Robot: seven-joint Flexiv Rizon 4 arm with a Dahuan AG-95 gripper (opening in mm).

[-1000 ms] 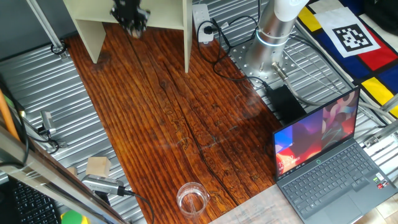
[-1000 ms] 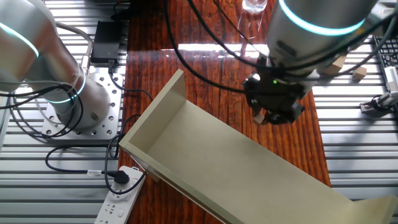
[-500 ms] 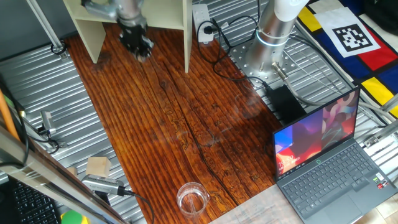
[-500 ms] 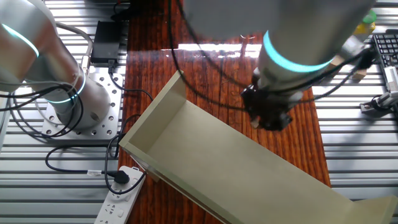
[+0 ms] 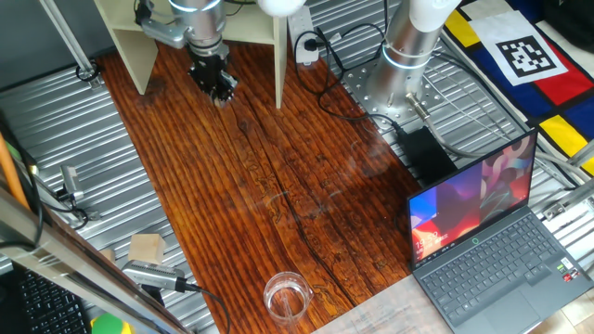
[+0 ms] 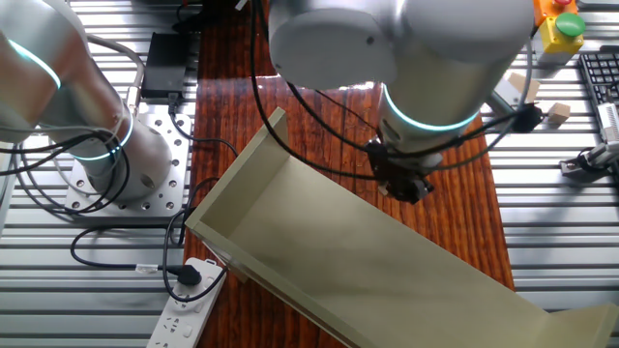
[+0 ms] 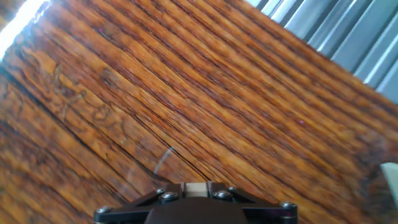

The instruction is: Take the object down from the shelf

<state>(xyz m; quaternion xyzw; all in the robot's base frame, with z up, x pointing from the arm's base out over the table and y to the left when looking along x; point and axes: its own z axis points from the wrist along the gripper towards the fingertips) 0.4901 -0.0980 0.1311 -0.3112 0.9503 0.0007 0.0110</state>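
In the hand view my black gripper (image 7: pixel 196 188) is shut on the object (image 7: pixel 196 189), a tiny pale tan wooden piece held between the jaws, over the dark striped wooden tabletop (image 7: pixel 186 93). In one fixed view the gripper (image 5: pixel 217 88) hangs just in front of the cream-beige shelf (image 5: pixel 125 46), low over the wood. In the other fixed view the gripper (image 6: pixel 404 184) sits at the front edge of the shelf (image 6: pixel 319 242); the object just shows there.
A clear glass cup (image 5: pixel 287 297) stands at the near edge of the table. A flat tan square block (image 5: pixel 147 248) lies at the left. An open laptop (image 5: pixel 487 237) is at the right. A power strip (image 5: pixel 301 32) and cables lie beside the shelf.
The gripper has moved down and forward over the tabletop, still holding the piece.
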